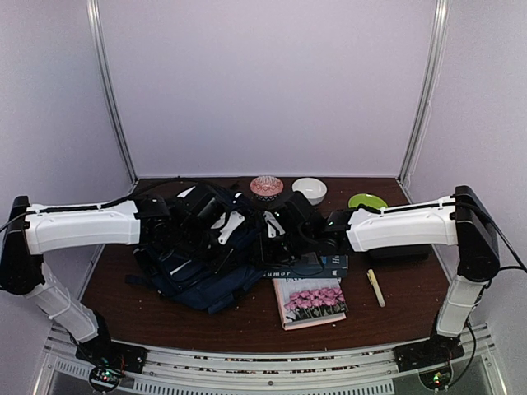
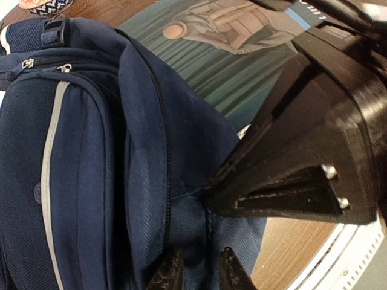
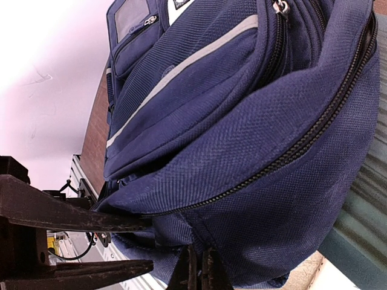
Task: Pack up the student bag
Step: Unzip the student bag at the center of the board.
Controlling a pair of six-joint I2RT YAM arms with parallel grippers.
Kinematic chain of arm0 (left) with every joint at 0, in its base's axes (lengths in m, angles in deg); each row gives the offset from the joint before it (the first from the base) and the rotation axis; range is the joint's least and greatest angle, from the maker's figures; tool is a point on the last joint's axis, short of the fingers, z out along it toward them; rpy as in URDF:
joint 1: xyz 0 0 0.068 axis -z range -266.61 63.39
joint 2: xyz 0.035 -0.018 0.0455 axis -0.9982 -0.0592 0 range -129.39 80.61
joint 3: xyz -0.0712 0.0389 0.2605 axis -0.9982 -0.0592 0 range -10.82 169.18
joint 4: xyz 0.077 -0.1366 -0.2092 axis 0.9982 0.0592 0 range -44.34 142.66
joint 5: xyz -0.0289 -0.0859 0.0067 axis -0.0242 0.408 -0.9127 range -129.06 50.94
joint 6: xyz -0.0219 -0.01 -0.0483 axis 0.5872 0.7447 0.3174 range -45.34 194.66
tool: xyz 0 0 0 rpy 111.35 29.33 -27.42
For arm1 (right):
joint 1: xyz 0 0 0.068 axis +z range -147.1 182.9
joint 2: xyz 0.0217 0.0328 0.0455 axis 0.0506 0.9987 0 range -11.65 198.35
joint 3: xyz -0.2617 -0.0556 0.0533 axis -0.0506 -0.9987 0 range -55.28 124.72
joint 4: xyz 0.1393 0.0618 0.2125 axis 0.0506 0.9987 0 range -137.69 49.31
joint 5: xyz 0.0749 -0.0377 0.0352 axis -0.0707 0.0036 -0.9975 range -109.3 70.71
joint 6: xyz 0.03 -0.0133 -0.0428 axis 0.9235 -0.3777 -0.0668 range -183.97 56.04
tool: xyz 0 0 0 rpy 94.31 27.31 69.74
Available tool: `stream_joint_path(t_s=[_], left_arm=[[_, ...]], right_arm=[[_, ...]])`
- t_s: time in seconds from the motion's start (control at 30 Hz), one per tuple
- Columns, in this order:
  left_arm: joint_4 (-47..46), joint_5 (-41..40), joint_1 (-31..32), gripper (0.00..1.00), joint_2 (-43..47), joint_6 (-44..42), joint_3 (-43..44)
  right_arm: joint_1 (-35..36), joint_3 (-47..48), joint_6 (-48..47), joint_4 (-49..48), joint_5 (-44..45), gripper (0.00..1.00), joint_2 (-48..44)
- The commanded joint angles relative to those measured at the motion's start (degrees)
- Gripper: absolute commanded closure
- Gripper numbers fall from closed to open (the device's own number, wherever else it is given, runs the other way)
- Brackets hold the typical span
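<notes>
The student bag [image 1: 202, 276], navy with a pale stripe, lies on its side at the table's middle left. In the left wrist view the student bag [image 2: 78, 169] fills the left side of the frame. My left gripper [image 2: 201, 273] is open, its two tips straddling a fold of the bag's fabric near the zip. My right gripper [image 3: 201, 273] is shut, pinching a seam of the student bag [image 3: 254, 139] at its lower edge. From above, the left gripper [image 1: 224, 239] and the right gripper [image 1: 276, 234] meet over the bag's right end. The bag's inside is hidden.
A teal-covered book [image 2: 242, 60] lies under the bag's edge. A book with pink flowers [image 1: 310, 301] and a yellow marker [image 1: 375, 288] lie front right. A patterned bowl [image 1: 266, 187], a white bowl [image 1: 310, 190] and a green plate [image 1: 367, 201] stand at the back.
</notes>
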Motion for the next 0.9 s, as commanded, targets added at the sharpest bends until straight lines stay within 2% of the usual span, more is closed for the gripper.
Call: stream_joint_path(t_s=[0.0, 0.07, 0.13, 0.5, 0.67, 0.8, 0.87], left_arm=[[0.30, -2.19, -0.22, 0.55, 0.10, -0.28, 2.54], [0.57, -2.98, -0.22, 0.43, 1.49, -0.30, 3.04], [1.19, -3.77, -0.23, 0.36, 2.86, -0.54, 3.86], [4.26, -6.20, -1.10, 0.29, 2.76, -1.82, 5.09], [3.98, -4.74, -2.07, 0.32, -0.86, -2.51, 4.97], [2.78, -3.00, -2.07, 0.43, -1.91, -3.28, 4.69], [2.68, -2.77, -2.08, 0.52, -2.38, -3.59, 4.86]], right_arm=[[-0.01, -0.54, -0.55, -2.20, 0.01, 1.00, -3.30], [0.01, -0.83, -0.55, -2.31, -0.03, 1.00, -3.54], [0.02, -1.02, -0.69, -2.37, -0.08, 1.00, -3.68], [-0.01, -1.29, -0.37, -2.89, -0.54, 1.00, -3.79], [-0.01, -1.30, -0.03, -3.36, -0.91, 1.00, -3.47], [0.02, -1.27, -0.02, -3.34, -1.06, 1.00, -3.38], [-0.01, -1.13, -0.10, -3.24, -1.05, 1.00, -3.37]])
